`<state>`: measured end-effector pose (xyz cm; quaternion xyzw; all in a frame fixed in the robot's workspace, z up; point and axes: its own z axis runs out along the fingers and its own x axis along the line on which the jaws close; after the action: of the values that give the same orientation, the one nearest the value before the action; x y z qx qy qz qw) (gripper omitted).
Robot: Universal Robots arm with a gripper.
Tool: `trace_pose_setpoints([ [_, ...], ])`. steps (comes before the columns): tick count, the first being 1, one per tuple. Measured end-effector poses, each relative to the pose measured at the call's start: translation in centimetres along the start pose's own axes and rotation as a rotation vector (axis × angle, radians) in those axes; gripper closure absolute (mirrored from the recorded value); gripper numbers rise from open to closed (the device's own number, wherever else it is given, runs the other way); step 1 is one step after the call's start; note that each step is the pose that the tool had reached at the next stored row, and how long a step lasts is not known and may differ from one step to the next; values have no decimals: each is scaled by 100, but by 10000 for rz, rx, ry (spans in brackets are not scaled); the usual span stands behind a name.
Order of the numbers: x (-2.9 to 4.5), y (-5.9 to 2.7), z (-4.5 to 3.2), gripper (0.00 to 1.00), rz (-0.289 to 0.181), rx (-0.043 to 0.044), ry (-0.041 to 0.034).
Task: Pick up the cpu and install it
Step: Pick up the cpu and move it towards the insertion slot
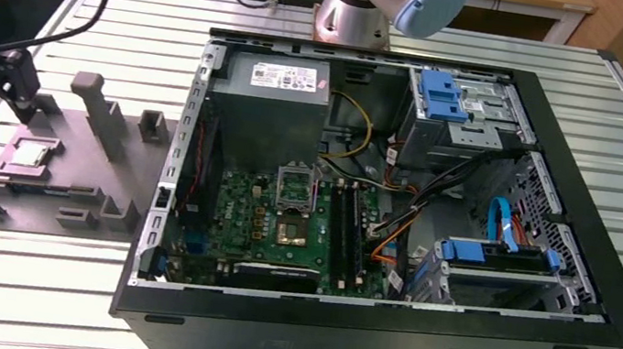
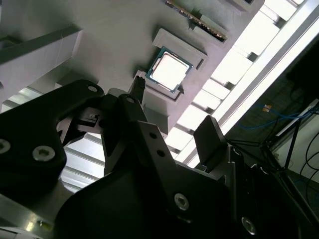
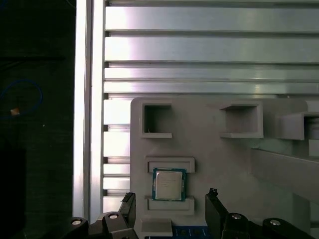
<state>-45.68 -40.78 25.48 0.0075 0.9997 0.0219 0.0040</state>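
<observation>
My end effector (image 3: 171, 209) hovers spread wide and empty above the grey-purple tray (image 3: 209, 154). The tray lies on the slatted worktop (image 1: 24, 280) at the exterior view's left, just beside the open computer case (image 1: 386, 338). The cpu (image 3: 169, 183) sits flat in its own shallow seat on that tray, between two low raised blocks, silvery top up. In the first wrist view my fingers (image 3: 217, 211) stand one to each side of it, set wider than the chip and clear of it, with nothing between them.

I judge this a very light, thin, rigid piece, so weight is no worry; the trouble is its delicacy. The underside contacts and the green board around the lid would not forgive a scrape, a tilt or a hard squeeze. The metal lid looks smooth and probably slippery, and it offers nothing to hook onto from above.

The sensible hold is across two opposite side edges, the pair the blocks leave free and that face my fingers. The pads should sit low enough to catch the board's rim yet stop short of the seat's floor. A light, even pinch, square to those edges, should keep it level. A skewed grip could twist it or let it flick out.

The socket (image 1: 295, 184) lies well apart, inside the case on the green board.
</observation>
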Motion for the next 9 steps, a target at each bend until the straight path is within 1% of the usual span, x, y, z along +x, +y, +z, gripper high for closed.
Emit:
trace_pose_setpoints([
  [7, 0, 0, 7, 34, 3, 0, -1],
  [9, -4, -2, 20, 34, 3, -3, -5],
])
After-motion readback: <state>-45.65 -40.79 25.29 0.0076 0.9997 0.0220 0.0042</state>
